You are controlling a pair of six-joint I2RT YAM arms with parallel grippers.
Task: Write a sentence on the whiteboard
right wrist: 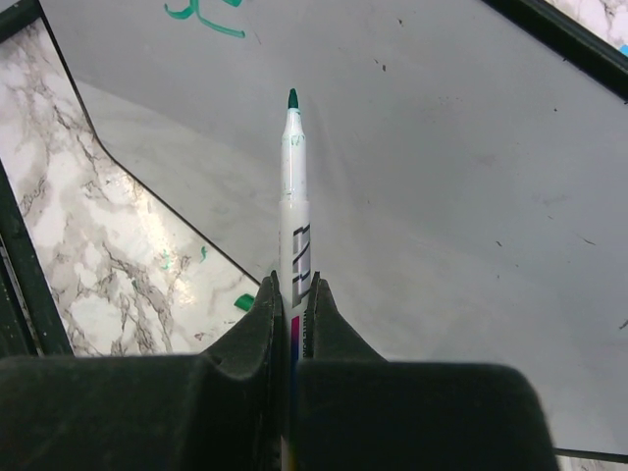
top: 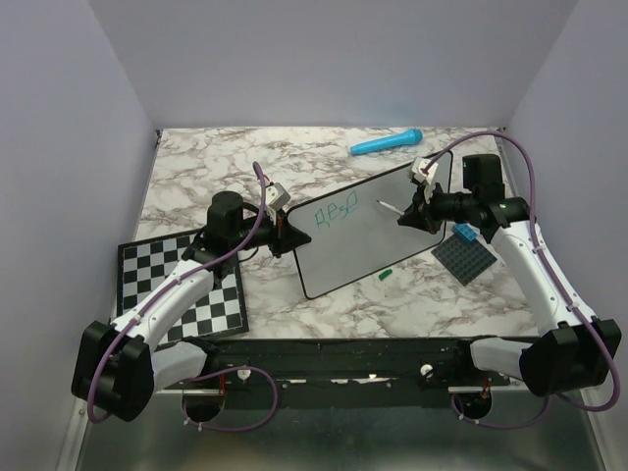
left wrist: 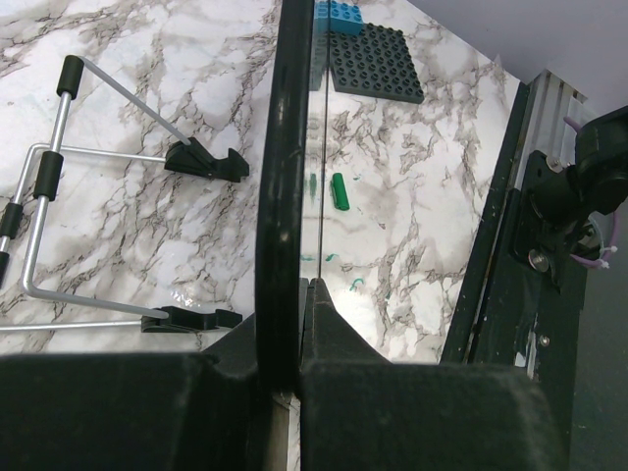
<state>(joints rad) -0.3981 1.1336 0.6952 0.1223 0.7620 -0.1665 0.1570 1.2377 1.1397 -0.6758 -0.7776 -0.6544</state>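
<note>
Top external view is showing me the whiteboard (top: 378, 245) tilted up in the middle of the marble surface (top: 196, 167). I am reading only a few green letters of the sentence (top: 334, 214) near its upper left, so I am judging the writing barely begun. The left fingers (left wrist: 329, 334) are pinching the board's black rim at its left edge, closed down to the thickness of the board. The right fingers (right wrist: 263, 324) are clamping the barrel of the green marker (right wrist: 292, 196). Its tip is pointing at bare board just right of the last letter, and I cannot tell whether it is touching. What I am worrying about is that single pinch: the marker is working toward the side away from the grip, so a hard press could lever the board around the left fingers, swinging it back or slipping it out, and the strokes would skip. Pressing too lightly would leave the same gaps. A long part of the barrel is sticking out past the right fingers, so the marker may twist in them under load and wander off the line. I am also watching the loose green cap (top: 385, 275) lying just beside the board's lower edge, which a sliding board could knock away.
</note>
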